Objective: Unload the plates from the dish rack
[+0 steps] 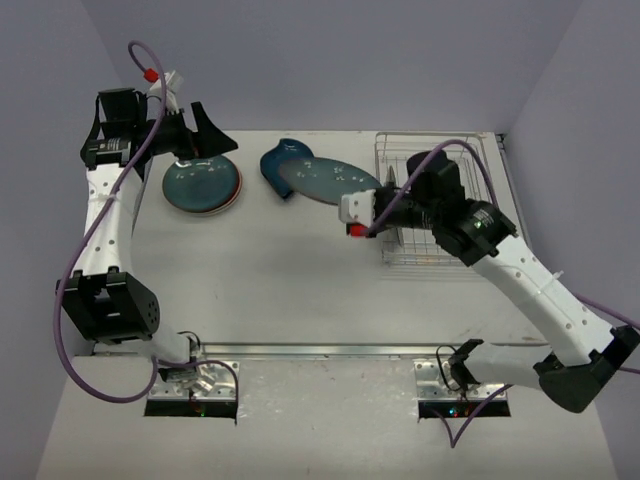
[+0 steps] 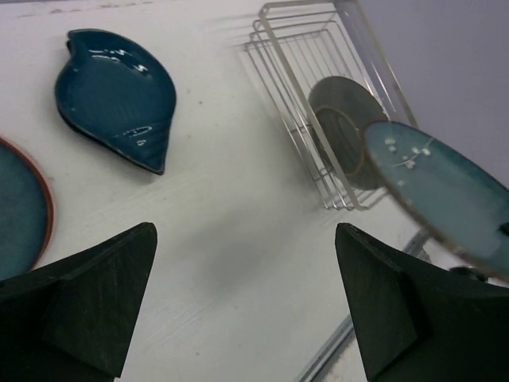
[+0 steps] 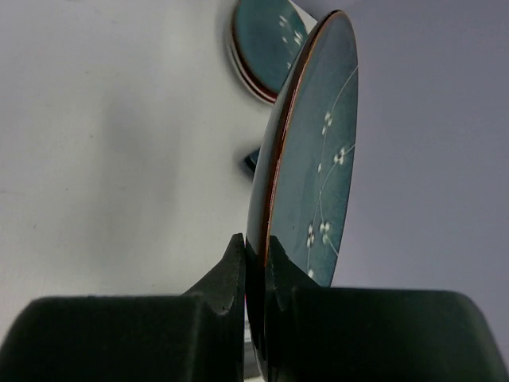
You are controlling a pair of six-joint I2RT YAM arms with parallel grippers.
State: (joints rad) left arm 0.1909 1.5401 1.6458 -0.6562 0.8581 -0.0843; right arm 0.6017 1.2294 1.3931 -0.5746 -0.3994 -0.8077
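My right gripper (image 1: pixel 380 196) is shut on the rim of a teal plate with white blossoms (image 1: pixel 325 180), held on edge above the table between the rack and the leaf dish; the right wrist view shows the fingers (image 3: pixel 236 263) pinching this plate (image 3: pixel 314 159). The silvery wire dish rack (image 1: pixel 470 150) stands at the right, partly under the arm. In the left wrist view the rack (image 2: pixel 302 72) holds one dark round plate (image 2: pixel 338 119). A glossy teal plate (image 1: pixel 202 186) lies on a red-rimmed plate at the left. The dark blue leaf dish (image 1: pixel 280 162) lies beside them. My left gripper (image 1: pixel 200 138) is open and empty above that stack.
The back wall runs just behind the stack, the leaf dish and the rack. A metal rail (image 1: pixel 320 350) crosses the near table edge by the arm bases. The held plate (image 2: pixel 445 191) overhangs the table left of the rack.
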